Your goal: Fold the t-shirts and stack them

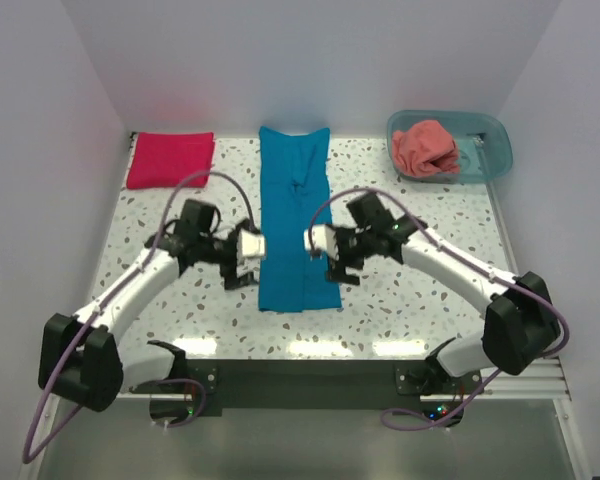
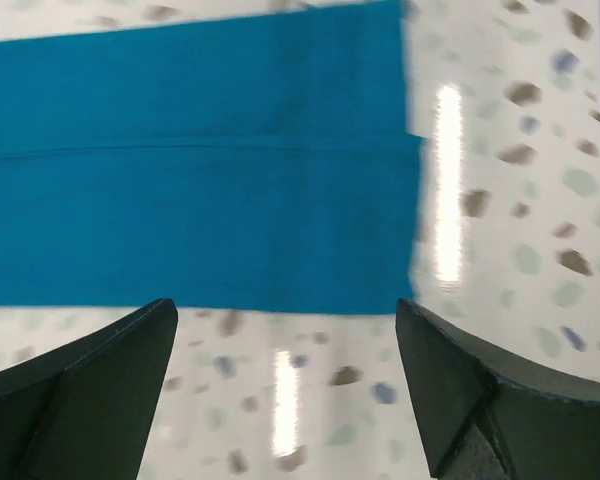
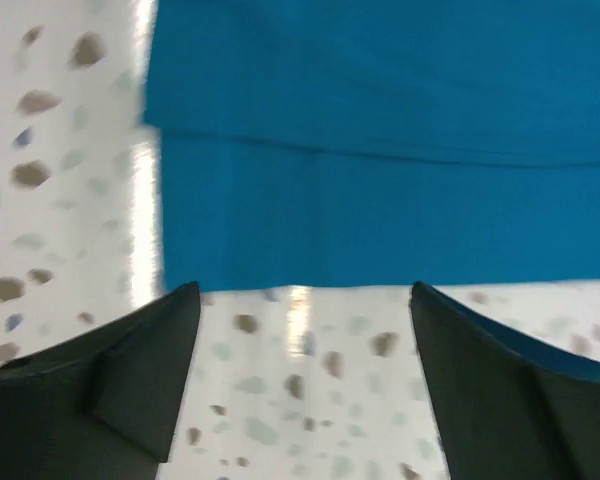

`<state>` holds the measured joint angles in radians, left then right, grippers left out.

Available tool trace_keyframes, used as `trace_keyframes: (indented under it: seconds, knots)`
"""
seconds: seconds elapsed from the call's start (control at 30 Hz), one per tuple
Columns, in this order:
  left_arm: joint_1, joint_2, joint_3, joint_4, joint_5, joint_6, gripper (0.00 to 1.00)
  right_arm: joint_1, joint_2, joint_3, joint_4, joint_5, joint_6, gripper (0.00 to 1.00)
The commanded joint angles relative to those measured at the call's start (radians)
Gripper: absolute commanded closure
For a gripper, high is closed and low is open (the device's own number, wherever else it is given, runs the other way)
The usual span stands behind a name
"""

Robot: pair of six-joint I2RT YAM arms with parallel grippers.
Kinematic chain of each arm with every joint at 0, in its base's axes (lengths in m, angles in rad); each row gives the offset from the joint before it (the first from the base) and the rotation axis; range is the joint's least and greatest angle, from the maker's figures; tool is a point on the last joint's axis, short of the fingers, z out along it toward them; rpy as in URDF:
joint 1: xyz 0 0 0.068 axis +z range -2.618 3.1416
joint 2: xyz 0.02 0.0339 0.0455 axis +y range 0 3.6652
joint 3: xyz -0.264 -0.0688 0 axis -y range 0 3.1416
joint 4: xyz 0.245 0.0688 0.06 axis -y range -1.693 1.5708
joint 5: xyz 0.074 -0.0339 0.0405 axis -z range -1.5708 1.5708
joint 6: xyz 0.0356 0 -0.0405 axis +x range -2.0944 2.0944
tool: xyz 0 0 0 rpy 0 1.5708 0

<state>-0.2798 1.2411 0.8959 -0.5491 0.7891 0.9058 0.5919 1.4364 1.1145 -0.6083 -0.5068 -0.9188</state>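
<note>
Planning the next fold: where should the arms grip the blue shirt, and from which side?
Take the blue shirt by its two near corners, the left gripper from the left, the right gripper from the right. It lies flat as a long strip, so probably only its edges give fingers a lip.

Left wrist view: the long teal-blue cloth t-shirt point(image 2: 200, 180) runs off the left edge. The speckled white counter point(image 2: 520, 200) is blurred. The left claw point(image 2: 285, 312) has its fingers cut by the bottom edge.

Right wrist view: this shirt is cut at the top and right edges, and its weave is blurred. The right claw point(image 3: 305, 295) is cut likewise.

Top view: the crumpled salmon-coral cloth t-shirt point(image 1: 426, 147) is bunched in the translucent teal plastic tub point(image 1: 492, 140). Its underside is hidden and its sleeves are indistinguishable.
</note>
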Motion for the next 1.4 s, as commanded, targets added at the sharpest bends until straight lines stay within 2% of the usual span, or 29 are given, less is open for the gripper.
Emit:
trace_keyframes:
  seconds: [0.0,0.03,0.07,0.1,0.2,0.27,0.47,0.73,0.83,0.87,0.9,0.93,0.97,1.17,1.37]
  knots:
    - [-0.163,-0.162,-0.247,0.057,-0.005,0.136,0.05,0.106,-0.074,-0.195,0.071,0.013,-0.088,0.23]
    - [-0.191,-0.186,-0.291,0.095,-0.048,0.14,0.09,0.121,-0.074,-0.224,0.1,0.017,-0.075,0.27]
    - [-0.246,-0.207,-0.326,0.125,-0.069,0.143,0.17,0.134,-0.068,-0.263,0.125,0.02,-0.066,0.32]
    - [-0.266,-0.207,-0.372,0.173,-0.086,0.14,0.21,0.152,-0.061,-0.275,0.152,0.03,-0.061,0.39]
    - [-0.3,-0.157,-0.399,0.236,-0.131,0.102,0.31,0.164,-0.033,-0.327,0.221,0.051,-0.071,0.46]
    - [-0.303,-0.108,-0.397,0.25,-0.146,0.099,0.35,0.166,-0.016,-0.346,0.252,0.068,-0.08,0.48]
    - [-0.315,-0.008,-0.388,0.34,-0.189,0.096,0.41,0.175,0.035,-0.367,0.291,0.099,-0.114,0.51]
    - [-0.323,0.089,-0.387,0.331,-0.229,0.179,0.5,0.189,0.082,-0.401,0.271,0.117,-0.193,0.52]
    - [-0.325,0.098,-0.394,0.344,-0.229,0.189,0.56,0.2,0.113,-0.406,0.285,0.14,-0.196,0.64]
    - [-0.329,0.103,-0.396,0.35,-0.228,0.188,0.59,0.2,0.12,-0.4,0.283,0.143,-0.195,0.73]
    - [-0.334,0.107,-0.393,0.347,-0.228,0.189,0.62,0.2,0.127,-0.398,0.28,0.148,-0.193,0.77]
    - [-0.343,0.116,-0.391,0.347,-0.226,0.189,0.69,0.201,0.125,-0.397,0.278,0.148,-0.193,0.83]
    - [-0.346,0.116,-0.385,0.347,-0.225,0.185,0.73,0.201,0.122,-0.4,0.28,0.149,-0.184,0.99]
    - [-0.378,0.072,-0.362,0.31,-0.194,0.145,0.99,0.235,0.003,-0.427,0.254,0.119,-0.12,1.0]
    - [-0.441,-0.086,-0.347,0.184,-0.107,0.068,1.0,0.341,-0.204,-0.453,0.154,0.059,-0.045,1.0]
